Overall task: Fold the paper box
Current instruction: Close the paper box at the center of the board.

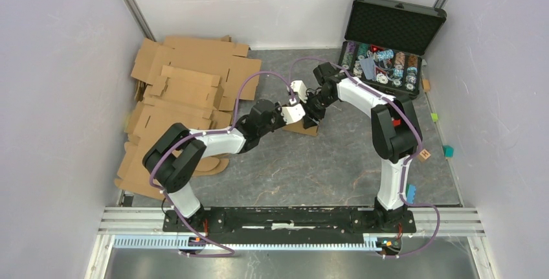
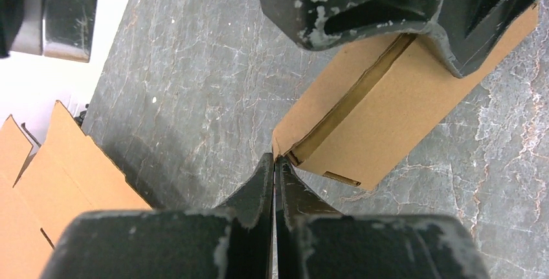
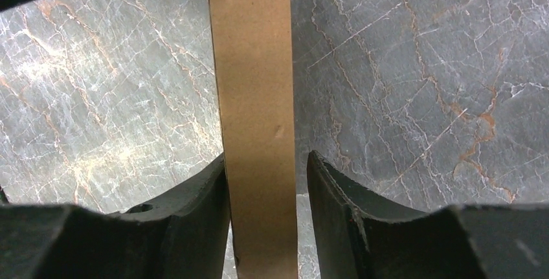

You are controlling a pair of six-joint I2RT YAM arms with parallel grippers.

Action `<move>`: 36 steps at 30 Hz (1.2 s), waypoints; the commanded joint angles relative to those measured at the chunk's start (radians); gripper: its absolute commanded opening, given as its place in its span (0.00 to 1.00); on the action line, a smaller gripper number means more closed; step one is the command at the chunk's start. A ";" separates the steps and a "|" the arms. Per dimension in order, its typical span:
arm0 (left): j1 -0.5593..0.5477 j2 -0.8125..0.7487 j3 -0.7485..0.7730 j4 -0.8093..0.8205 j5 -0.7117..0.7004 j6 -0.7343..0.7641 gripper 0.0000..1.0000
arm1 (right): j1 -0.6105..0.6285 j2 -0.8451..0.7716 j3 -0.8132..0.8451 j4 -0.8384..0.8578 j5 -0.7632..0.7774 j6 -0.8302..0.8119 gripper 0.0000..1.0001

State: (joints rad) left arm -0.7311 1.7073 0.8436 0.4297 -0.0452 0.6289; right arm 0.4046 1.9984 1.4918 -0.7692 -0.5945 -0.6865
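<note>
Left claw (image 2: 274,162) pressed together, tips touching a corner of the paper box (image 2: 388,117). Right claw (image 3: 267,162) spread astride the box, one finger touching, the other just apart. Box mid-table (image 1: 291,175), right of cardboard sheets (image 1: 188,85).

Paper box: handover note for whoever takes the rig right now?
Left gripper: shut, tips at a corner of the box; can't tell whether a flap is pinched.
Right gripper: open, straddling the box, a gap showing on one side.
The box sits on the table, between both arms.
Done: body formed into shape.
To do: lid seam looks slightly open; probably press it home, then release.
</note>
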 commanded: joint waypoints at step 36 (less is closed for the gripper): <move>-0.001 0.021 0.233 -0.229 -0.023 -0.270 0.02 | 0.004 -0.064 -0.031 0.113 0.057 -0.012 0.26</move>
State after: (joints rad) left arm -0.7258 1.7100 0.9916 0.2207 -0.1127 0.4587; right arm 0.4004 1.9606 1.4693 -0.6914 -0.5934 -0.6979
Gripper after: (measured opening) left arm 0.033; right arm 0.366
